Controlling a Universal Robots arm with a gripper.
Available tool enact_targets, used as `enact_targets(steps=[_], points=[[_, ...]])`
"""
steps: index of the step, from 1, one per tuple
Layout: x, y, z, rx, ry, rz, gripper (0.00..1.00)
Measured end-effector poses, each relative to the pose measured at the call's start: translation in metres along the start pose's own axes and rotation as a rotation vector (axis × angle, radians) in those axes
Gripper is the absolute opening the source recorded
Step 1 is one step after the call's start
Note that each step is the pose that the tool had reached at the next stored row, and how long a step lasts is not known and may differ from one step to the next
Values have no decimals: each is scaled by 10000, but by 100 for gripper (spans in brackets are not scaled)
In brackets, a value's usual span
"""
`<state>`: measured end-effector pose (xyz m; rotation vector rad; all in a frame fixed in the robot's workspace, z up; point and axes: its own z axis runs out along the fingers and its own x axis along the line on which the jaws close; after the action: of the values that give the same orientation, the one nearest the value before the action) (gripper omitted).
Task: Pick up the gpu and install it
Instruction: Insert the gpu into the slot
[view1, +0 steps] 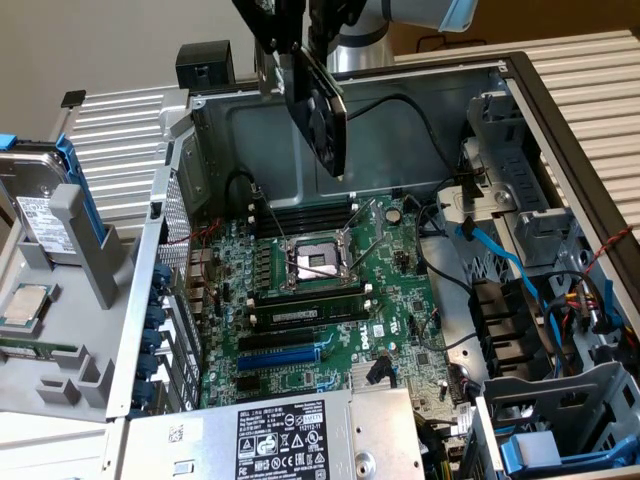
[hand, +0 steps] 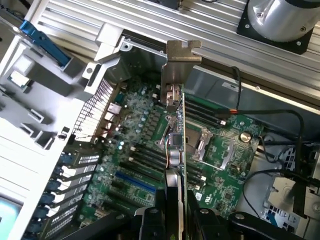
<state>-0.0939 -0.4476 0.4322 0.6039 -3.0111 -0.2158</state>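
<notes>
Hanging gpu (view1: 322, 115), clamped beneath hand (view1: 285, 55), over motherboard (view1: 400, 275)

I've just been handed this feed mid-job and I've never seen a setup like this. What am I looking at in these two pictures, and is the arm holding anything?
You are watching one robot arm with a gripper working over an open computer case. The exterior view comes from a camera off the arm. The wrist view comes from a camera on the arm itself, looking down past the gripper.

Inside the case lies the large green motherboard, with its processor socket near the middle and a blue slot nearer the power supply.

The gripper is shut on the gpu, held up above the motherboard and not yet seated in a slot. The exterior view shows its black fan. The wrist view shows it edge-on, with its silver bracket at the far end.
</notes>
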Motion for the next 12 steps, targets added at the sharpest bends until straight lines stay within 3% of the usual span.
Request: enact_targets(steps=[12], points=[[-1,-4,26,75,329,-2170,27]])
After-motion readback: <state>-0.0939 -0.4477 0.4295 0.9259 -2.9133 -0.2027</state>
